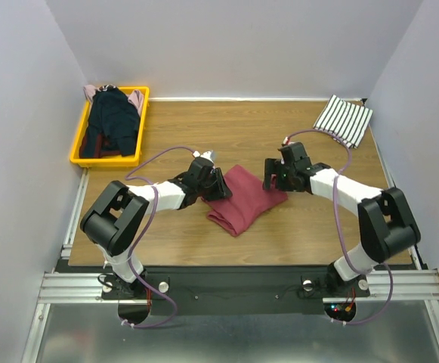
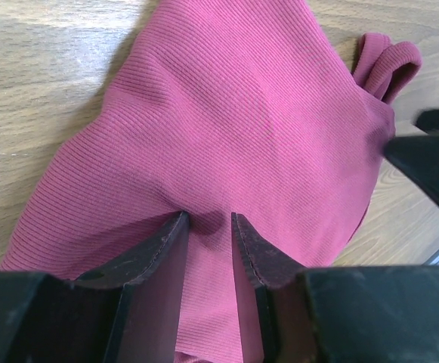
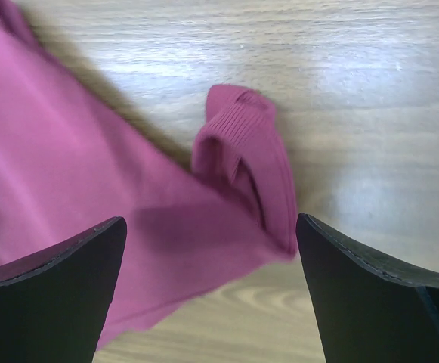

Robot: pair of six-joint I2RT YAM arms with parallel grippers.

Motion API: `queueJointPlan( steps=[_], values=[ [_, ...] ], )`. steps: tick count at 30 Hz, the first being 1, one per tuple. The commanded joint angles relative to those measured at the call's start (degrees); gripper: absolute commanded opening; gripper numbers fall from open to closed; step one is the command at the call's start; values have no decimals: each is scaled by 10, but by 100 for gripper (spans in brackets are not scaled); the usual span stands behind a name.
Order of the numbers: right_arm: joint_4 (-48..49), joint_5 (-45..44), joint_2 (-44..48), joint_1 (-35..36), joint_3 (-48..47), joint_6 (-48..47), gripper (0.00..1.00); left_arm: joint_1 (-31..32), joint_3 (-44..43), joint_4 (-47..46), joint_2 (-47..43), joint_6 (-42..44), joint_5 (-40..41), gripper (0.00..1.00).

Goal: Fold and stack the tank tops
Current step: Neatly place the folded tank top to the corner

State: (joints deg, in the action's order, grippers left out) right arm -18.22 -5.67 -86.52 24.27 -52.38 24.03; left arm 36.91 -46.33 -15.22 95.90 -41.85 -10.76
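Two grippers meet at the dark red tank top (image 1: 245, 198), which lies loosely folded and rumpled near the middle of the wooden table (image 1: 227, 128). The left gripper (image 1: 219, 186) sits at the cloth's left edge. In its wrist view, the left gripper (image 2: 209, 221) has its jaws drawn close, just above the ribbed red fabric (image 2: 264, 121), with nothing gripped between them. The right gripper (image 1: 268, 180) is at the garment's right side. In its own view, the right gripper (image 3: 210, 221) has its jaws spread wide, one over the cloth and the other over bare wood, holding nothing. A looped shoulder strap (image 3: 242, 136) lies on the table between them.

At the far right corner, a white tank top with black stripes (image 1: 343, 119) rests folded flat, well apart from both arms. At the far left, a yellow bin (image 1: 79, 155) holds a heaped navy tank top (image 1: 112, 121), with some pale pink cloth (image 1: 137, 98) showing at its back edge.
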Motion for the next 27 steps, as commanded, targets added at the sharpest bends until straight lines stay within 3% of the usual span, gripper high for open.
queueJointPlan(
  steps=[1, 16, 23, 27],
  values=[
    [59, 73, -49, -39, -43, -56, 100, 0, 4, -18, -3, 3, -14, 40],
    [76, 250, -104, -38, -33, -76, 100, 0, 6, -37, 10, -3, -28, 39],
    [72, 257, -107, -21, -17, -73, 99, 0, 1, -40, 23, -4, -34, 39],
    [55, 245, -124, -13, -27, -77, 93, 1, -2, -42, 25, -4, -35, 39]
  ],
)
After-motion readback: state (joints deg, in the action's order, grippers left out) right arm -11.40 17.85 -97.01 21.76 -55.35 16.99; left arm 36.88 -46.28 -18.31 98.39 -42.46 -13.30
